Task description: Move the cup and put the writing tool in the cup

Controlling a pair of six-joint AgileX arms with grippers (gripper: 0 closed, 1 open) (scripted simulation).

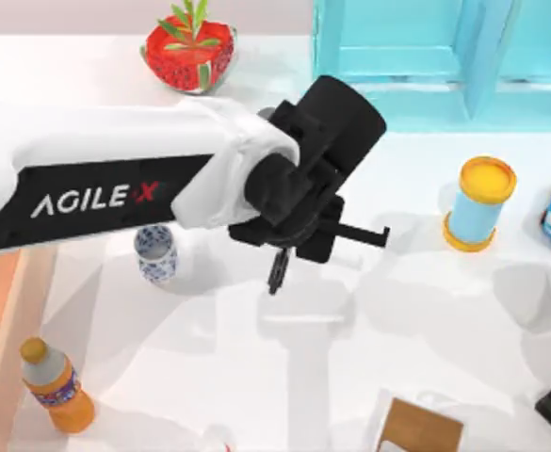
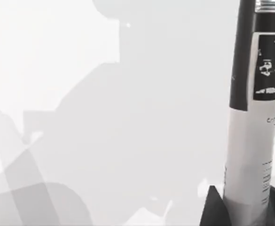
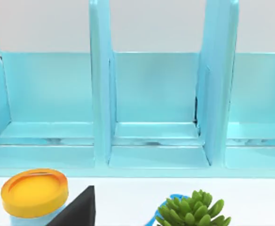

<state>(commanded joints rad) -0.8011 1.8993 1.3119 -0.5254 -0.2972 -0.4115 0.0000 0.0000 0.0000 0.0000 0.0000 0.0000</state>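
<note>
While the AgileX left gripper [image 1: 277, 273] hangs above the white desk [image 1: 284, 377] with its fingers closed on the black marker pen [image 2: 252, 117], the blue-patterned cup [image 1: 154, 253] stands empty just to its left, so the drop-in remains undone.

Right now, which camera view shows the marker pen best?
The left wrist view: the marker pen stands close, its black end and white label band plain, clamped by the left gripper. The top view shows just its dark tip below the gripper.
</note>
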